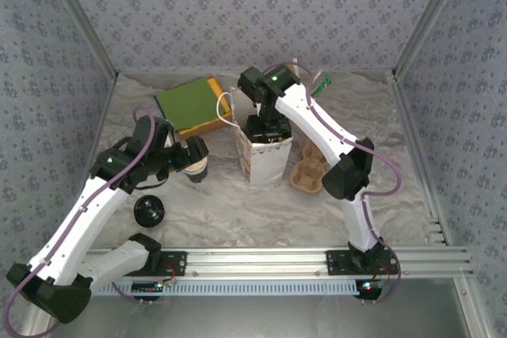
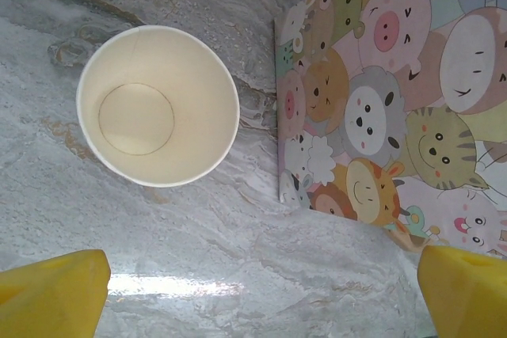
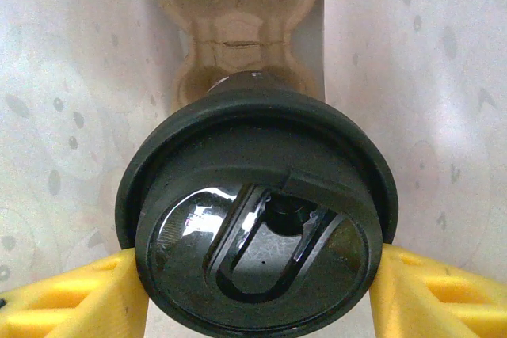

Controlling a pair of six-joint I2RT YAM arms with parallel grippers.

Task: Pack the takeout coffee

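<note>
The takeout coffee point(image 3: 257, 219), a dark cup under a round black lid with a sip slot, sits between the yellow fingers point(image 3: 71, 298) of my right gripper point(image 3: 257, 294), which is shut on its sides. In the overhead view my right gripper point(image 1: 268, 128) hangs in the mouth of the white paper bag point(image 1: 265, 162), and the cup is hidden under it. White bag walls point(image 3: 412, 77) rise on both sides of the cup, and brown moulded cardboard point(image 3: 238, 29) lies below it. My left gripper point(image 2: 257, 294) is open over bare table, empty.
A lidless cup with a cream inside point(image 2: 158, 104) stands just ahead of my left gripper, beside the bag's cartoon-animal side point(image 2: 396, 93). A loose black lid point(image 1: 149, 211) lies near the left arm's base. A cardboard cup carrier point(image 1: 309, 172) sits right of the bag, a green and yellow packet point(image 1: 190, 104) behind.
</note>
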